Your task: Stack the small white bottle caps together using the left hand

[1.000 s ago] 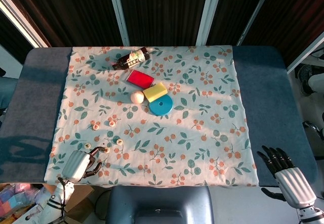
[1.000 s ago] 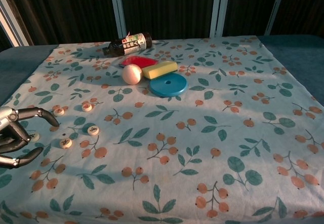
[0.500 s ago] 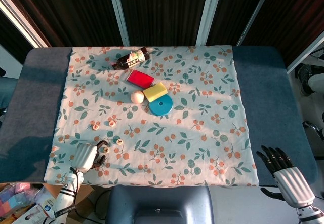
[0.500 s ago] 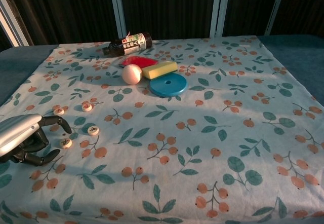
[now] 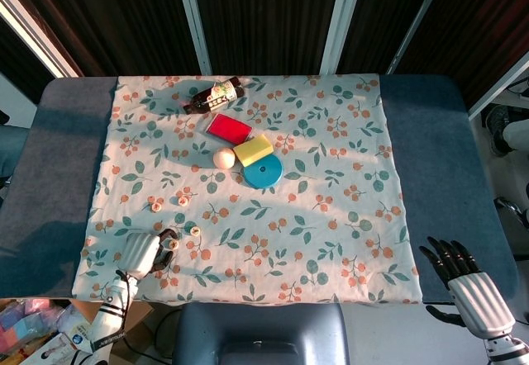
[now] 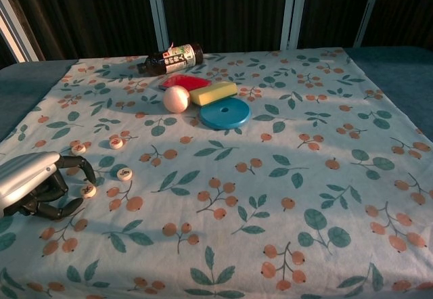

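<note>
Five small white bottle caps lie on the floral cloth [image 6: 270,177] near the table's [image 5: 446,158] left front corner, one hidden under the left hand. Left hand [image 6: 30,187] is low over the cloth, fingers curled, one fingertip touching the nearest visible cap [image 6: 88,191]; whether it actually grips the cap, I cannot tell. Just beyond sits a second cap [image 6: 124,174], clear of the hand. Further back, two more: third cap [image 6: 79,148] and fourth cap [image 6: 116,143], side by side but apart. Right hand [image 5: 475,291] hangs off the table's right front corner, fingers spread, holding nothing. Mid-table there's a blue disc [image 6: 224,113], a pale ball [image 6: 176,99], a yellow block [image 6: 213,93] and a red piece [image 6: 184,81]. Farthest back, a dark bottle [image 6: 170,58] lies on its side.
</note>
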`<state>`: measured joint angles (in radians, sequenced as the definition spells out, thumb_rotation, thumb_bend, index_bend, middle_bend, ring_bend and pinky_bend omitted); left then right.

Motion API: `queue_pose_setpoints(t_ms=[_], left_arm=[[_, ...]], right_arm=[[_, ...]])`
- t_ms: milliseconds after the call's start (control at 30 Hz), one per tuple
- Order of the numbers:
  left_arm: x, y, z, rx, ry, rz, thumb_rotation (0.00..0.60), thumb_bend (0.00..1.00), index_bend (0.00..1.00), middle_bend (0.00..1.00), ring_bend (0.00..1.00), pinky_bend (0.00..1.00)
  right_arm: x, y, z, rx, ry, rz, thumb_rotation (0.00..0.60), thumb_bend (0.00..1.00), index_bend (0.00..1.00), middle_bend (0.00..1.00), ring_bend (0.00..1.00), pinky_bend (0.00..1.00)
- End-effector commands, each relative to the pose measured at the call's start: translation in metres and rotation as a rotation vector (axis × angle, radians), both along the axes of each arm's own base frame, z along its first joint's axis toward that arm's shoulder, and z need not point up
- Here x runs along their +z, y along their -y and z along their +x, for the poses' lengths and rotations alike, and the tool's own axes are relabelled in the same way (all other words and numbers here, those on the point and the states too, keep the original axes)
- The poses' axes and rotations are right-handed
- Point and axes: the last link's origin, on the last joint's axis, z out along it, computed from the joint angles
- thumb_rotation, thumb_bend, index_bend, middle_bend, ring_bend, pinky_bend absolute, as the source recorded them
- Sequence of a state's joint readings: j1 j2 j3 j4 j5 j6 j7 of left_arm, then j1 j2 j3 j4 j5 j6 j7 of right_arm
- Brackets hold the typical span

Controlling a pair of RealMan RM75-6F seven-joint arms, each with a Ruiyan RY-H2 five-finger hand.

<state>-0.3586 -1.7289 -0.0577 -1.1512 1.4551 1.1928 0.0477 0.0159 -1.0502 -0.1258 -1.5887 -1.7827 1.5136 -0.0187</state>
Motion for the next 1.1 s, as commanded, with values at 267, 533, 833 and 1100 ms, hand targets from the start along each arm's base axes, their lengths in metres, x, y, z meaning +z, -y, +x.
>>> queue_pose_setpoints(t_ms=[267, 533, 833, 1100], left_arm=[[-0.004, -0.002, 0.002, 0.004, 0.008, -0.003, 0.6, 0.41, 0.44, 1.0, 1.0, 1.0], [-0.001, -0.006, 0.004, 0.001, 0.015, 0.019, 0.6, 0.4, 0.52, 1.0, 1.0, 1.0], [0.038, -0.017, -0.009, 0.021, 0.01, 0.112, 0.6, 0.41, 0.55, 1.0, 1.0, 1.0], [0.058, -0.016, -0.037, 0.085, -0.042, 0.115, 0.6, 0.41, 0.55, 1.0, 1.0, 1.0]], right_arm=[[0.0, 0.0, 0.0, 0.0, 0.0, -0.002, 0.6, 0.18, 0.0, 0.0, 0.0, 0.0], [0.0, 0.0, 0.0, -0.001, -0.001, -0.003, 0.6, 0.18, 0.0, 0.0, 0.0, 0.0], [-0.001, 0.001, 0.0, -0.005, -0.005, 0.001, 0.6, 0.18, 0.0, 0.0, 0.0, 0.0], [-0.001, 0.001, 0.0, -0.009, -0.002, -0.006, 0.6, 0.18, 0.0, 0.0, 0.0, 0.0]])
